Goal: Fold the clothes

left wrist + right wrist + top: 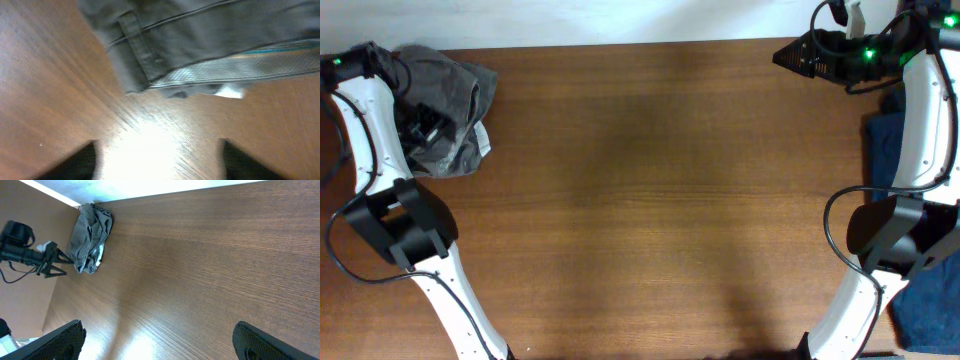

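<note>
The grey garment [445,100] lies crumpled at the table's far left corner, its white label showing at its right edge. In the left wrist view the garment [200,45] fills the top, with waistband, belt loop and label above bare wood. My left gripper [157,160] is open and empty, just short of the garment's edge; in the overhead view it sits over the pile [425,125]. My right gripper [157,340] is open and empty, raised at the far right corner [790,55]. The right wrist view shows the garment far off [90,237].
A pile of dark navy-blue garments [920,250] lies along the table's right edge under the right arm. The wooden table [650,200] stretches between the two arms. My left arm is at the table's left edge.
</note>
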`<state>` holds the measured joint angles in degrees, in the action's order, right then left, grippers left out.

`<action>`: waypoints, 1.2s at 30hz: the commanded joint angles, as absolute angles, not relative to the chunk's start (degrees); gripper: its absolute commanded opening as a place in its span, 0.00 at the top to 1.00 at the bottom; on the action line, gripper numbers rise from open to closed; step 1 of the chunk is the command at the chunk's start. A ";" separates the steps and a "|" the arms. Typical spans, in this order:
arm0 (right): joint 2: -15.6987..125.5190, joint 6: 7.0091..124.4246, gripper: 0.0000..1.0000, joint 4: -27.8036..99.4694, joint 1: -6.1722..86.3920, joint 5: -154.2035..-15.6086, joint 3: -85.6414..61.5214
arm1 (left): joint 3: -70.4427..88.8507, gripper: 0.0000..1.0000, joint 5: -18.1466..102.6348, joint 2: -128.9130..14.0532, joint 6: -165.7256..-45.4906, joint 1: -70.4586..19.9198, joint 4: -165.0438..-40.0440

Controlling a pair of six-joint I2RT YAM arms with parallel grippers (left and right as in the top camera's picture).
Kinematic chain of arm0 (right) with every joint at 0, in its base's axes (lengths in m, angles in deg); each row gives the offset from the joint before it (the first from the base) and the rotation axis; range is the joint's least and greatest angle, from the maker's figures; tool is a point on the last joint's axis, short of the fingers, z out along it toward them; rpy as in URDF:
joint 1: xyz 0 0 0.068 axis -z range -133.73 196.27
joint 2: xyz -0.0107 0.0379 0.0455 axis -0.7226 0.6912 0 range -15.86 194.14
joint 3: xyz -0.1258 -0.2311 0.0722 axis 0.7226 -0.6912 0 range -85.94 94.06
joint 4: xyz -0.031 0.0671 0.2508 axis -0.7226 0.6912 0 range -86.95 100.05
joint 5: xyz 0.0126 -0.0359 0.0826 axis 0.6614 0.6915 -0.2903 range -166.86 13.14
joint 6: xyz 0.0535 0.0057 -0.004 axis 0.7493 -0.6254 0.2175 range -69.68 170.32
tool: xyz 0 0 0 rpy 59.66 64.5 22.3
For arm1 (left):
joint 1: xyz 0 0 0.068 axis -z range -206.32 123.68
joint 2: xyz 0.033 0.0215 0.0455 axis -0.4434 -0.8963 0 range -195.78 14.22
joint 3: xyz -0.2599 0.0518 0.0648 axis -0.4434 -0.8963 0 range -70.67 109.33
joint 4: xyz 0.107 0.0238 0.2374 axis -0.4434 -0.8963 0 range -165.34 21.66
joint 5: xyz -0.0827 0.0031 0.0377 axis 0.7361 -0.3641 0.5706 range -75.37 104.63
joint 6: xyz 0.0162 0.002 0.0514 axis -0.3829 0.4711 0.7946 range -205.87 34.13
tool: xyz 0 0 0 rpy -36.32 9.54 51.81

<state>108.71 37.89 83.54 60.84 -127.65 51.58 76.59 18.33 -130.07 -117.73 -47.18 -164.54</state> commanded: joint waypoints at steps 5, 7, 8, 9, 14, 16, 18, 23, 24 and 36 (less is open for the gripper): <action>108.71 37.24 0.01 83.84 60.36 -125.48 51.60 | 70.27 0.83 14.18 -129.46 -124.07 -49.21 -163.51; 108.73 37.26 0.01 83.84 60.36 -124.52 51.60 | 69.42 0.99 14.35 -129.46 -124.07 -49.87 -163.36; 108.73 37.26 0.01 83.82 60.36 -124.57 51.60 | 69.07 0.99 14.38 -129.46 -124.04 -50.09 -163.32; 108.73 37.26 0.02 83.82 60.36 -124.57 51.60 | 68.59 0.99 14.31 -129.46 -124.02 -50.13 -163.25; 108.73 37.26 0.01 83.80 60.36 -124.54 51.60 | 66.16 0.99 14.35 -129.46 -124.07 -50.11 -162.25; 108.73 37.26 0.01 83.80 60.36 -124.54 51.60 | 64.44 0.99 14.40 -129.46 -124.07 -50.11 -160.37; 108.73 37.26 0.01 83.80 60.36 -124.54 51.60 | 62.29 0.99 14.42 -129.46 -125.01 -50.11 -157.68; 108.73 37.26 0.01 83.82 60.36 -124.57 51.60 | 57.33 0.99 18.11 -129.46 -125.79 -50.11 -149.79; 108.73 37.26 0.01 83.80 60.36 -124.57 51.60 | 56.59 0.99 18.88 -129.46 -125.81 -50.11 -148.50; 108.73 37.28 0.01 83.82 60.36 -124.61 51.60 | 54.01 0.99 19.78 -129.46 -134.10 -49.85 -138.36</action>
